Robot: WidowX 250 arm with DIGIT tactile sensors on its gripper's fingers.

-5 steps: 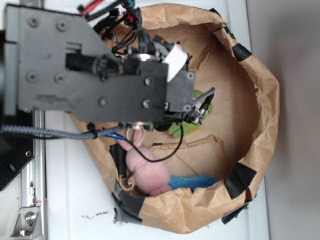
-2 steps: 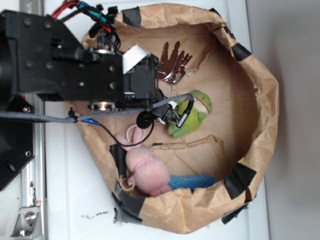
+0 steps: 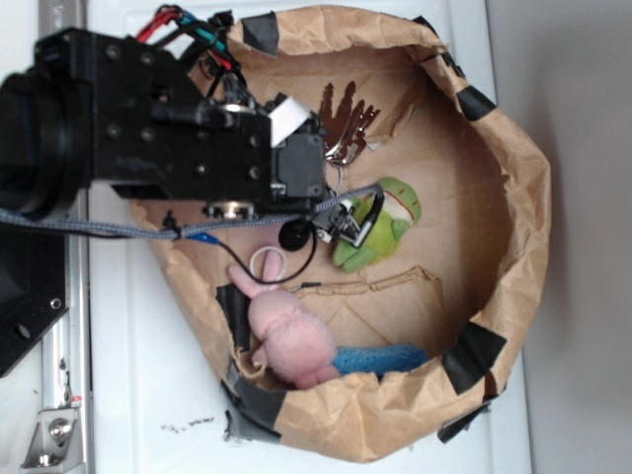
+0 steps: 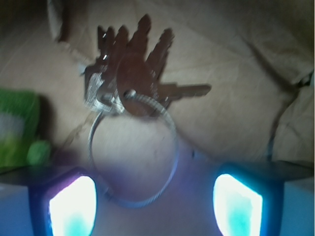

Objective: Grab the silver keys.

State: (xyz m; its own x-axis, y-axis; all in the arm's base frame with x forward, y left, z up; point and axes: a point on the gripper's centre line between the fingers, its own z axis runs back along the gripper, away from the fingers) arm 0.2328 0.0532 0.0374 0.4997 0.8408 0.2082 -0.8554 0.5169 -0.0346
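The silver keys [image 4: 135, 78] lie fanned on the brown paper, joined to a large thin wire ring [image 4: 133, 152] that reaches down between my fingertips. My gripper [image 4: 155, 206] is open, its two glowing pads [image 4: 74, 206] wide apart, with only the ring's lower arc between them. From the exterior view the keys [image 3: 346, 123] lie on the floor of the paper bag [image 3: 513, 197], just right of the black arm, and the gripper itself is partly hidden under the arm.
A green frog plush [image 3: 380, 222] lies just below the keys, seen at the left edge as the frog [image 4: 19, 128] in the wrist view. A pink bunny plush [image 3: 286, 331] and a blue sponge [image 3: 380, 357] lie near the bag's lower wall. Bag walls rise all round.
The arm has moved down and left, uncovering the keys and frog, then shifted slightly right toward the keys.
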